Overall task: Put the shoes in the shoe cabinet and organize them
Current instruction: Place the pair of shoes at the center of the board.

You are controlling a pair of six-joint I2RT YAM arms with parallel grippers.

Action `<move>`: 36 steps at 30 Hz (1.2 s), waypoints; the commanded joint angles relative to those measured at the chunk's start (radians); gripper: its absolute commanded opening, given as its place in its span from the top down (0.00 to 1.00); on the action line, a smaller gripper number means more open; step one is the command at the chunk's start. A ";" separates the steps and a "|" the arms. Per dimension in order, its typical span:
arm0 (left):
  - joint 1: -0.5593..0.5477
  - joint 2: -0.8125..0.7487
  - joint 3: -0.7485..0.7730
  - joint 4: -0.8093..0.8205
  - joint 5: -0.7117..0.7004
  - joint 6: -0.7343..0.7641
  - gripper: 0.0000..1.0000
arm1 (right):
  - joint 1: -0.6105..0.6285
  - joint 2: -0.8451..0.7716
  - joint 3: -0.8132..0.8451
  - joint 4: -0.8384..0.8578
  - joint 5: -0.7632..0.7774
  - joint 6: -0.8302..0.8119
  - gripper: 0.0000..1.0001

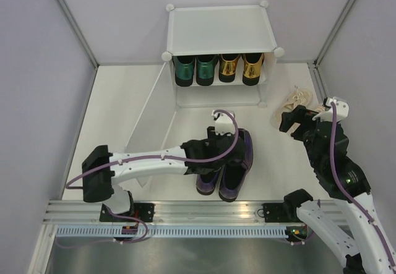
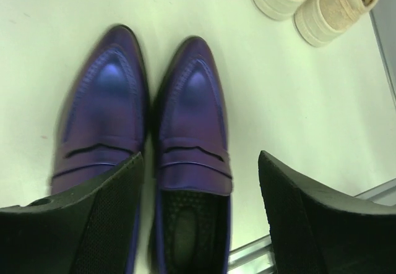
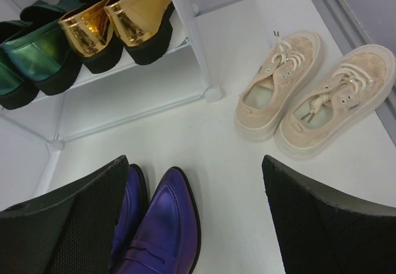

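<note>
The white shoe cabinet [image 1: 219,29] stands at the back with its frosted door [image 1: 148,110] swung open to the left. Green loafers [image 1: 195,70] and gold loafers [image 1: 240,68] sit on its upper shelf, heels outward. The purple pair [image 1: 238,162] lies side by side on the table. My left gripper [image 1: 216,145] hovers over it, open, its jaws either side of the right purple shoe [image 2: 192,132]. The beige sneakers [image 1: 301,99] lie right of the cabinet. My right gripper [image 1: 296,122] is open and empty just before them [image 3: 315,91].
Grey walls enclose the white table on the left, back and right. A metal rail [image 1: 185,212] runs along the near edge. The open door panel slants across the left of the table. The sneakers lie close to the right wall's frame [image 3: 346,14].
</note>
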 commanded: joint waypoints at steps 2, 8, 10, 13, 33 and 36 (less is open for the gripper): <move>0.059 -0.249 -0.033 0.017 -0.055 0.210 0.21 | 0.001 -0.014 -0.005 -0.019 -0.130 -0.017 0.10; 0.096 -0.455 0.016 0.078 -0.095 0.632 0.20 | 0.002 0.033 -0.095 0.055 -0.575 -0.034 0.24; 0.124 -0.537 0.010 0.107 -0.104 0.760 0.20 | 0.001 0.110 -0.126 0.078 -0.760 -0.031 0.27; 0.199 -0.630 -0.046 0.159 -0.113 0.881 0.19 | 0.025 0.161 -0.166 0.143 -0.880 -0.026 0.28; 0.462 -0.854 -0.285 0.228 0.045 1.068 0.11 | 0.573 0.619 -0.111 0.335 -0.290 -0.209 0.23; 0.462 -0.906 -0.308 0.232 0.057 1.059 0.11 | 0.579 0.704 -0.088 0.325 -0.298 -0.250 0.25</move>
